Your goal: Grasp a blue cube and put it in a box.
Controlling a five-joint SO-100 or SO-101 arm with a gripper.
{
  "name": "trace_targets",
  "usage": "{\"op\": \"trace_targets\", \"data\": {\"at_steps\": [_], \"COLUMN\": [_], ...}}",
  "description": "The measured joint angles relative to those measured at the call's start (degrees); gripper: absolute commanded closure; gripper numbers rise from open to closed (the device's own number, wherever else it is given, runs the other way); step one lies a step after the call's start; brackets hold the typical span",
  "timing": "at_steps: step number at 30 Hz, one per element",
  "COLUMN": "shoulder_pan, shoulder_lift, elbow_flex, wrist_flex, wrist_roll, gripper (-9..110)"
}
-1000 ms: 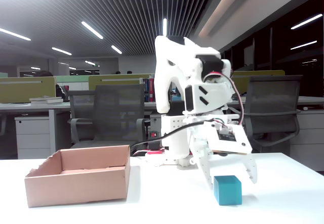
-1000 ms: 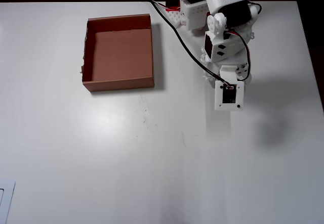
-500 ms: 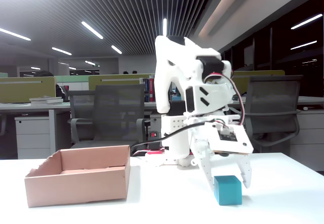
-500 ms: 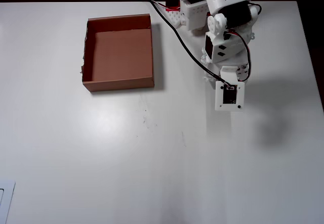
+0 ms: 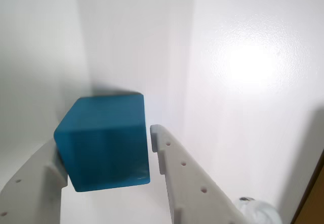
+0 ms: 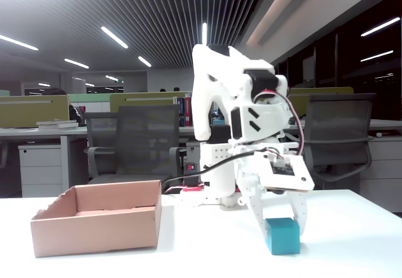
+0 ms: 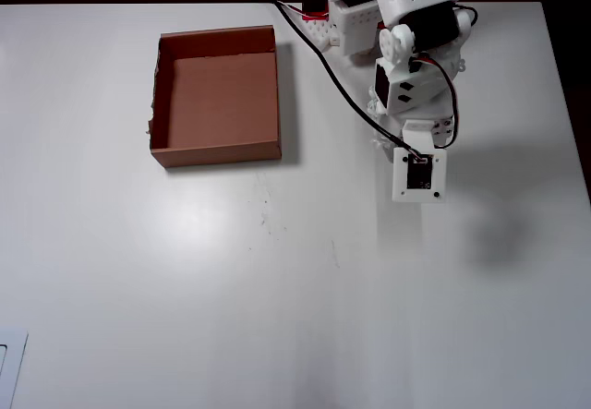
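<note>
The blue cube (image 5: 104, 143) (image 6: 282, 236) rests on the white table, to the right of the arm's base in the fixed view. My gripper (image 5: 103, 137) (image 6: 282, 228) is lowered over it with one finger on each side. In the wrist view the left finger (image 5: 35, 176) touches the cube and the right finger (image 5: 177, 173) stands a sliver away, so the jaws are still slightly open. The box (image 6: 94, 224) (image 7: 217, 153), a low tan cardboard tray, sits to the left and holds nothing. In the overhead view the wrist (image 7: 418, 173) hides cube and fingers.
The arm's base (image 7: 355, 21) stands at the table's far edge, with a black cable (image 7: 337, 81) running to the wrist. Office chairs and desks fill the background of the fixed view. Bare white table (image 7: 231, 289) lies in front of box and arm.
The fingers have narrowed around the cube, the right one coming in from well clear of it to right beside it. The cube and the box have not moved.
</note>
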Motion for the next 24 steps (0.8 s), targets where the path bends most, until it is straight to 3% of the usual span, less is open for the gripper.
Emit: {"op": "trace_targets", "data": {"at_steps": [24], "shoulder_pan": [0.79], "shoulder_lift": [0.18], "elbow_flex": [-1.23], "wrist_flex": [2.99], "wrist_roll": [1.32], "gripper": [87]}}
